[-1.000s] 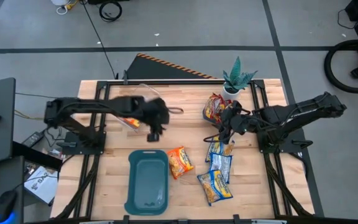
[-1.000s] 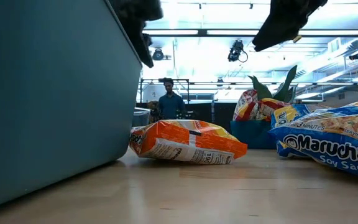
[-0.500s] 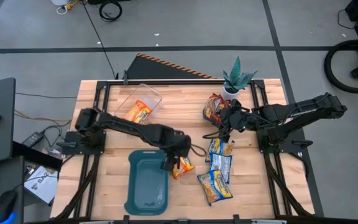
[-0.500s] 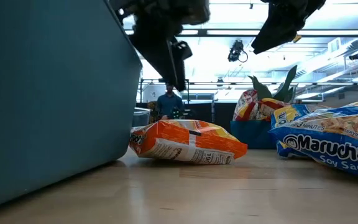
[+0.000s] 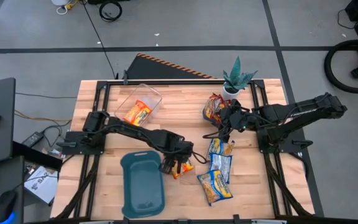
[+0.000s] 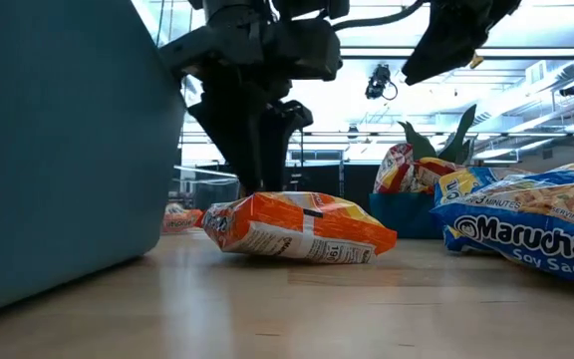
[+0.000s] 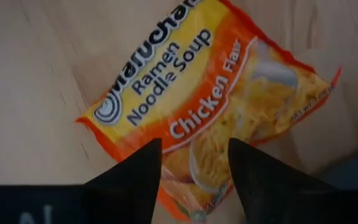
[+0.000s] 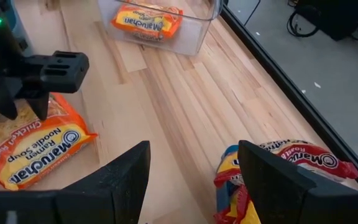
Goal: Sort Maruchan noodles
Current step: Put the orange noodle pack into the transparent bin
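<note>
An orange Maruchan packet [image 5: 182, 166] [image 6: 297, 227] [image 7: 210, 93] lies flat on the table beside the teal tray [image 5: 143, 186]. My left gripper [image 5: 173, 164] [image 7: 194, 180] has come down on the packet from above, open, one finger on either side of its near end. My right gripper [image 5: 224, 129] [image 8: 194, 186] hangs open above the table, between the red packets [image 5: 214, 109] [image 8: 303, 158] and the blue packets [image 5: 219, 165]. A second orange packet [image 5: 137, 113] lies in the clear tub [image 5: 143, 94]. My left gripper points down at the orange packet's end [image 7: 191, 155], its open fingers [image 6: 257, 150] straddling that end across the packet. The packet lies flat on the table. Whether the fingertips touch it, I cannot tell.
A small potted plant [image 5: 237, 78] stands at the far edge behind the red packets. Three blue packets [image 6: 536, 224] lie in a row toward the near edge. The tray's wall [image 6: 48, 150] stands close to my left gripper. Bare wood shows between tub and red packets.
My left gripper has swung from the clear tub toward the near edge and the right, then dropped onto the orange packet. The teal tray has slid toward the table's left and turned slightly. The packet has stayed in place.
</note>
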You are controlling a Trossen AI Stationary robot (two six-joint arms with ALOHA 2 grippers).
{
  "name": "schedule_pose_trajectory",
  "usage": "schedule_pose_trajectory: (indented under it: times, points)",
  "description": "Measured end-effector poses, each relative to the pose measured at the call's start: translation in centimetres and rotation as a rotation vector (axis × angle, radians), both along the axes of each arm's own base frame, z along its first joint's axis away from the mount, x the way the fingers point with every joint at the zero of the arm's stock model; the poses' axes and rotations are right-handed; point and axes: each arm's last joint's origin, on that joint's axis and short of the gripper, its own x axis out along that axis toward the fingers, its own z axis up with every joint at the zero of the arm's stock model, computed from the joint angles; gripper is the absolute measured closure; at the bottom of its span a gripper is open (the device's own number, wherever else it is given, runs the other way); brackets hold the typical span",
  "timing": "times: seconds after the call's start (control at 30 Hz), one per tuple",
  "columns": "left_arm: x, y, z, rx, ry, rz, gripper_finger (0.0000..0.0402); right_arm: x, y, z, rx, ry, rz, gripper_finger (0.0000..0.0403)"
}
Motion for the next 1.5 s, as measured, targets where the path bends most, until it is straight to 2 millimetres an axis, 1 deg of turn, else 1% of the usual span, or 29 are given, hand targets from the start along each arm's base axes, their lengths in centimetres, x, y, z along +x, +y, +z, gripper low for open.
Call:
schedule_pose_trajectory:
  times: [0.13,0.27,0.33,0.47,0.57,0.7,0.8,0.93,1.0,1.1,1.2,1.4,1.5]
  points:
    - [0.2,-0.2,0.0,0.029,-0.032,-0.038,0.0231,0.0,0.0,0.0,-0.001,-0.003,0.001,0.0154]
    - [0.7,-0.2,-0.8,0.051,-0.042,-0.065,0.0244,0.1,0.0,0.1,0.0,-0.008,0.002,0.0154]
    - [0.9,-0.2,-1.3,0.052,-0.037,-0.037,0.0248,0.1,0.0,0.1,0.0,-0.008,0.002,0.0154]
    - [0.9,0.2,-1.4,0.038,-0.024,0.047,0.0257,0.1,0.0,0.1,0.0,-0.007,0.002,0.0154]
    - [0.7,0.7,-0.3,0.033,0.011,0.106,0.0259,0.1,0.0,0.0,0.001,-0.007,0.004,0.0154]
    - [0.6,0.7,0.9,0.029,0.042,0.1,0.026,0.1,0.1,0.1,0.012,-0.008,0.013,0.0154]
    - [0.8,0.5,1.5,0.02,0.019,0.1,0.026,0.1,0.1,0.1,0.016,-0.01,0.01,0.0154]
    - [1.4,0.7,2.4,-0.012,-0.033,0.172,0.026,0.1,0.1,0.1,0.014,-0.015,0.013,0.0154]
    - [1.7,0.9,2.1,-0.016,-0.039,0.193,0.026,0.1,0.1,0.1,0.013,-0.017,0.014,0.0154]
    - [1.9,1.2,0.9,-0.021,-0.002,0.215,0.026,0.2,0.1,0.1,0.01,-0.019,0.017,0.0154]
    - [1.9,1.0,-0.2,-0.011,0.046,0.162,0.026,0.2,0.1,0.1,0.008,-0.017,0.019,0.0154]
    - [2.0,0.1,-1.1,0.062,0.045,0.019,0.026,0.2,0.1,0.1,0.007,-0.017,0.019,0.0154]
    - [2.1,-0.2,-1.2,0.086,0.028,-0.027,0.026,0.1,0.1,0.1,0.006,-0.014,0.02,0.0154]
